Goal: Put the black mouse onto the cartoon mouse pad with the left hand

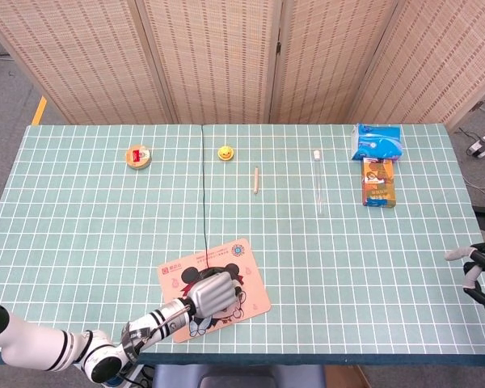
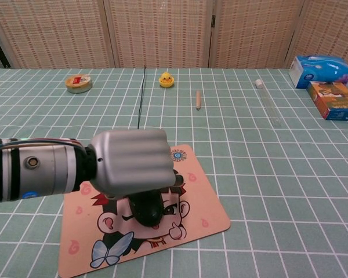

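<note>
- The mouse [image 2: 146,208] sits on the mouse pad [image 2: 211,211], over the middle of the cartoon face, with most of its body hidden under the left hand [image 2: 133,164].
- It looks like a small, hard plastic shell: light, rigid, smooth on top, so likely to slip under flat pressure. Its sides, low down near the base, look like the safest place to grip.
- Its thin black cord [image 1: 204,182] runs away up the table [image 1: 81,218] toward the far edge; it probably tugs a little when the mouse moves.
- The left hand lies palm-down over the mouse, fingers curled over its top, and seems to be grasping it. Whether the mouse rests fully on the pad cannot be told.
- The left forearm comes in low from the near left edge, nearly level with the table.
- The pad is thin and flexible, lying flat near the front edge.
- The right hand [image 1: 481,271] hangs by the right edge, well apart, fingers loosely spread and holding nothing.
</note>
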Controlling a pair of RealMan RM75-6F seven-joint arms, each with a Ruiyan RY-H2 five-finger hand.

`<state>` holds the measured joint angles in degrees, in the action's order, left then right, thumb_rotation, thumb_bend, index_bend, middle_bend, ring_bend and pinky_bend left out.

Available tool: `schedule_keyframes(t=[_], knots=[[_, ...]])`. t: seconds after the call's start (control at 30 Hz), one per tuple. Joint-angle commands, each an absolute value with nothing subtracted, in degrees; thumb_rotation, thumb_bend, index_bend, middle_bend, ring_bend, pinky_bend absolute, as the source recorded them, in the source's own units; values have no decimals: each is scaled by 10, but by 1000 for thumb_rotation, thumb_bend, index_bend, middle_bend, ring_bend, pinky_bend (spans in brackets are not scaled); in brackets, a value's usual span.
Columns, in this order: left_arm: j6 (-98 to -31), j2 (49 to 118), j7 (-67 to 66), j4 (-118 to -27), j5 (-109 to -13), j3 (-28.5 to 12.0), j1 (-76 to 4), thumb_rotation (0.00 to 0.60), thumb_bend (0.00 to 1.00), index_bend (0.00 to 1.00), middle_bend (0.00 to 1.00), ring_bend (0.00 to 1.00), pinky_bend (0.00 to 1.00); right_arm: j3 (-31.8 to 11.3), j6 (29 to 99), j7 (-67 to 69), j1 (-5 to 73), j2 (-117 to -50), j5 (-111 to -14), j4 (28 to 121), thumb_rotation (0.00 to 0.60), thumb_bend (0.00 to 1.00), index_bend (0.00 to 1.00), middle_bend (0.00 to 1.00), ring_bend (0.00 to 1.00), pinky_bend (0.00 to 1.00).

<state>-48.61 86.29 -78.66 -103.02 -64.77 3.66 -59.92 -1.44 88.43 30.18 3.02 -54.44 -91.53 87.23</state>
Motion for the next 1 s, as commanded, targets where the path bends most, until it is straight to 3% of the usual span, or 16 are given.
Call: schedule_keyframes(t=[0.03,0.37,0.63,0.77,1.0], knots=[[-504,848,-793,-1045,-641,46,-598,600,54,346,1000,1000,1000,-14,886,300,30,-545,-917,872,600,444,421,347,344,265],[-569,770,-748,-1085,-682,94,-553,600,55,350,1000,1000,1000,-12,882,284,32,-547,-921,879,600,444,421,347,343,265],[-625,671,-617,-1124,-794,121,-503,600,54,348,993,971,1000,-8,870,257,37,-553,-925,889,600,443,421,347,344,265],[-662,646,-520,-1096,-861,124,-474,600,54,362,907,866,1000,-5,862,242,41,-556,-928,894,600,443,421,347,344,265],[-761,643,-301,-1002,-928,109,-407,600,55,416,796,786,1000,-3,851,218,46,-562,-928,900,600,442,421,347,343,265]])
